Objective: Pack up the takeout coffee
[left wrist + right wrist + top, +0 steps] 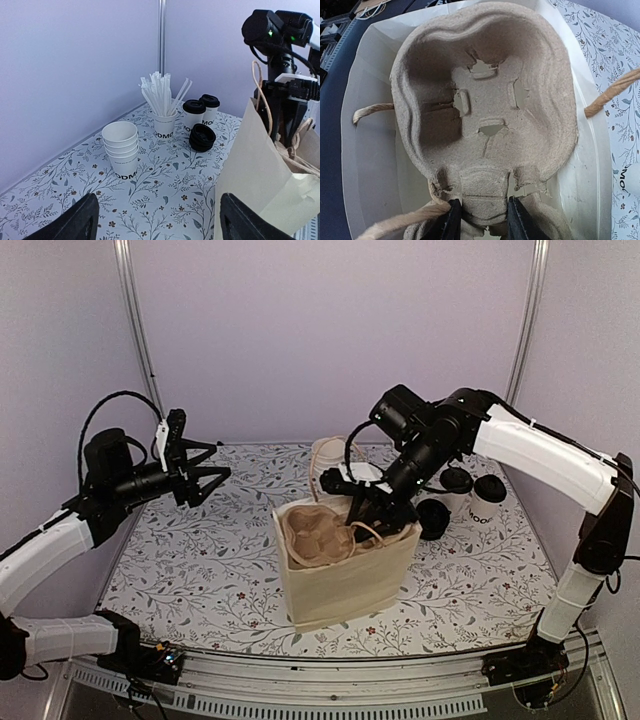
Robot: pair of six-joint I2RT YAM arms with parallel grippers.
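Note:
Two takeout coffees (458,483) (490,495), white cups with black lids, stand at the back right; they also show in the left wrist view (194,114) (209,107). A cream paper bag (345,575) stands open mid-table and also shows in the left wrist view (260,170). A brown pulp cup carrier (485,100) sits in the bag's mouth (315,530). My right gripper (482,220) is part open around the carrier's centre tab, just over the bag (365,515). My left gripper (215,472) is open and empty, held in the air left of the bag (157,220).
A stack of empty white cups (121,150) stands behind the bag (325,455). A cup of white straws (164,120) and a stack of black lids (202,137) stand by the coffees. Bag handles (615,92) loop beside the carrier.

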